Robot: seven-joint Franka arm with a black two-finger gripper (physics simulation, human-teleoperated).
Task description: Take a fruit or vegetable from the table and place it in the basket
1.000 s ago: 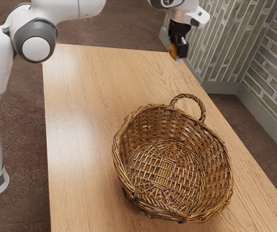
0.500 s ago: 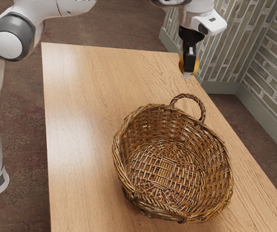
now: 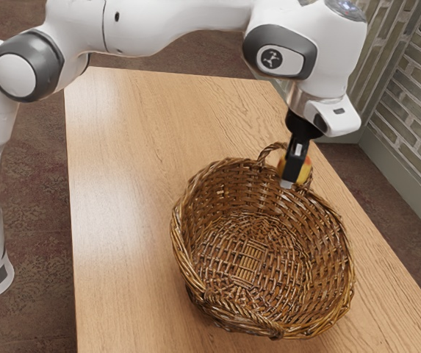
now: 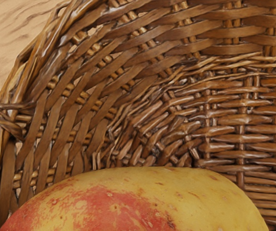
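Glossy brown wicker forms the basket (image 3: 188, 272), rough and ridged in its weave. The table (image 3: 122, 220) looks like pale, smooth, grained wood with a soft sheen. The yellow-red fruit (image 4: 142, 202) has smooth, faintly speckled skin.

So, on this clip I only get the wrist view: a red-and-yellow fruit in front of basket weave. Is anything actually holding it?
Observer: Yes, the gripper has its jaws shut on the fruit, up in the air.
Operator: Which part of the basket is it near?
Observer: In the exterior view, the gripper partly covers the arched handle, which stands up from the basket's rim.
Operator: Any walls around?
Observer: A brick wall, beyond the table's edge on the exterior view's right.
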